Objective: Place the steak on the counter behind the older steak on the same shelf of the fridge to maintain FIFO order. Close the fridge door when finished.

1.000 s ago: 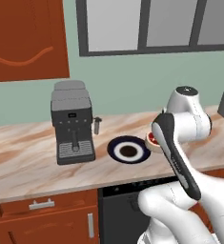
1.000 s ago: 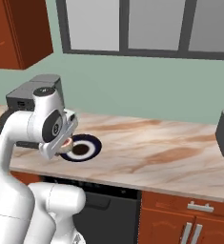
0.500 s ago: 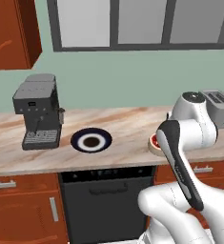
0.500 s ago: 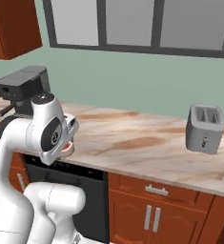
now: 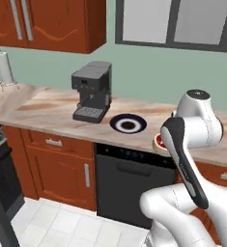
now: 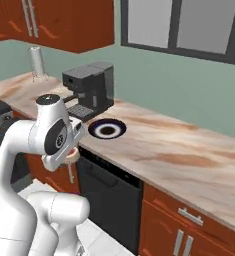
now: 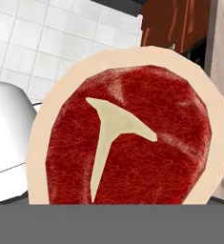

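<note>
Steak [image 7: 127, 143] fills the hand view, red face with a pale T of fat, close against the camera; white floor tiles [image 7: 32, 43] beyond it. Gripper's finger tips hidden, so pinch can't be told. From the base, steak sits off the counter [image 5: 52, 111] edge at the arm's wrist. Farther: blue plate [image 5: 128, 123], coffee machine [image 5: 92, 91], paper-towel roll [image 5: 4, 68].

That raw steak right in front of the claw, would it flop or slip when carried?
The steak is a thick, chunky slab, so it would probably stay stiff and level if gripped by one edge. Its raw red face and pale fat rim suggest a slick surface, so it may slide. It looks small, likely light.
</note>
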